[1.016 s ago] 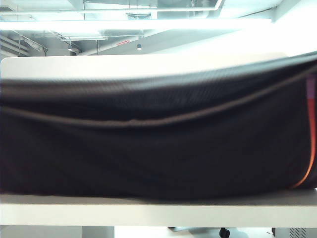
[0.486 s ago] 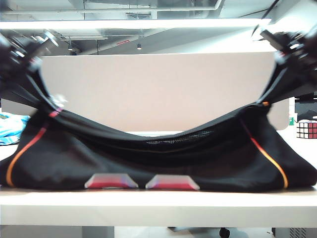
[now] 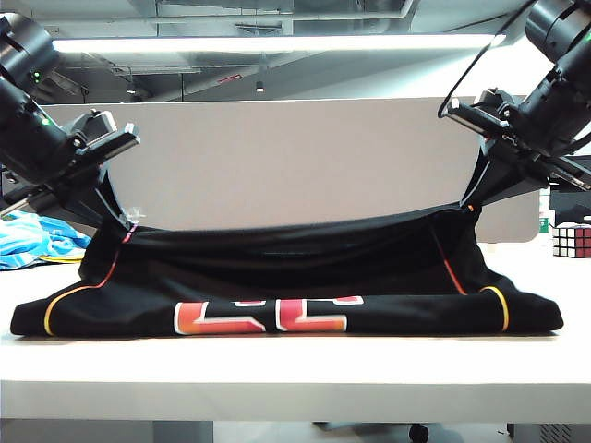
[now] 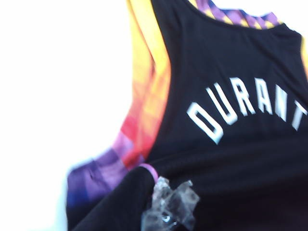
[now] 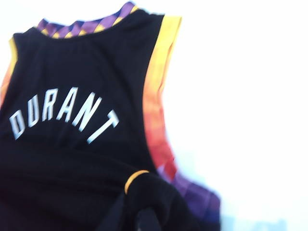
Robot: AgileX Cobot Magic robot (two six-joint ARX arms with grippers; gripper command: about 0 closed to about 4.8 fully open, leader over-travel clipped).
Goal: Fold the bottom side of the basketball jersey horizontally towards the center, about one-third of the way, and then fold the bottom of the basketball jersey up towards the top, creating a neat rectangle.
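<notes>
My left end effector [image 3: 125, 224] and right end effector [image 3: 468, 205] are each clamped on a bottom corner of the jersey [image 3: 277, 277], holding its hem up off the white counter [image 3: 295, 369]. The rest lies flat across the counter, number facing the exterior camera, "DURANT" lettering [image 4: 245, 108] up.

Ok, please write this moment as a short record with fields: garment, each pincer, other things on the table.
garment: basketball jersey, black, lying on the white table, its hem lifted off the rest
left pincer: shut on the basketball jersey's hem corner, on the left in the exterior view
right pincer: shut on the opposite hem corner, on the right
other things: light blue cloth far left; puzzle cube far right
</notes>
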